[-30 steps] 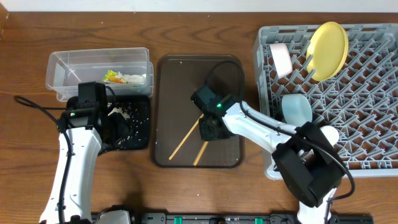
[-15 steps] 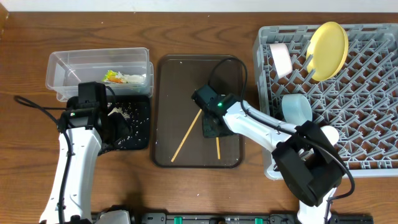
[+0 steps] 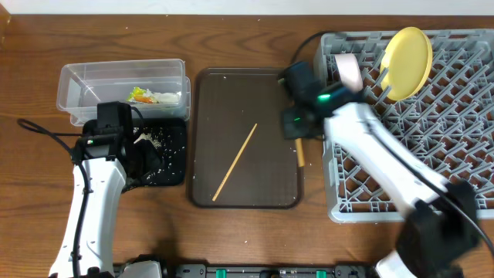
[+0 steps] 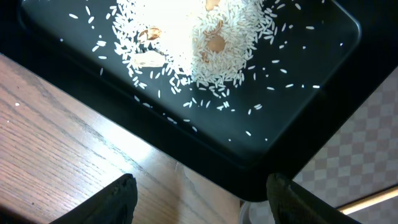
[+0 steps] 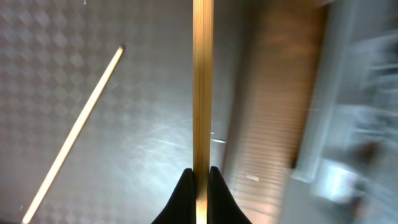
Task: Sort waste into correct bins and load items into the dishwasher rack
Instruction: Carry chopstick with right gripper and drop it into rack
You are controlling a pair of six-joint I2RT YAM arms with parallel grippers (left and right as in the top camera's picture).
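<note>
My right gripper (image 3: 298, 130) is shut on one wooden chopstick (image 5: 202, 81), pinched between its fingertips (image 5: 186, 186) above the right edge of the brown tray (image 3: 231, 100), next to the grey dishwasher rack (image 3: 463, 100). The chopstick's lower end (image 3: 299, 153) pokes out below the gripper. The other chopstick (image 3: 235, 162) lies slanted on the brown tray. A yellow plate (image 3: 407, 52) and a pale cup (image 3: 349, 71) stand in the rack. My left gripper (image 4: 199, 199) hangs open over the near edge of the black tray (image 4: 311, 99), which holds rice grains (image 4: 205, 37). The green-and-yellow wrapper (image 3: 143, 96) lies in the clear tub (image 3: 123, 77).
The right arm stretches across the rack's left half and covers what stands under it. Bare wooden table (image 4: 62, 137) shows beside the black tray (image 3: 174, 170). The rack's left wall (image 5: 348, 74) is blurred at the right of the right wrist view.
The right gripper closed on a chopstick, lifted it off the brown tray and carried it up and right to the rack's left edge. The left arm has not moved.
</note>
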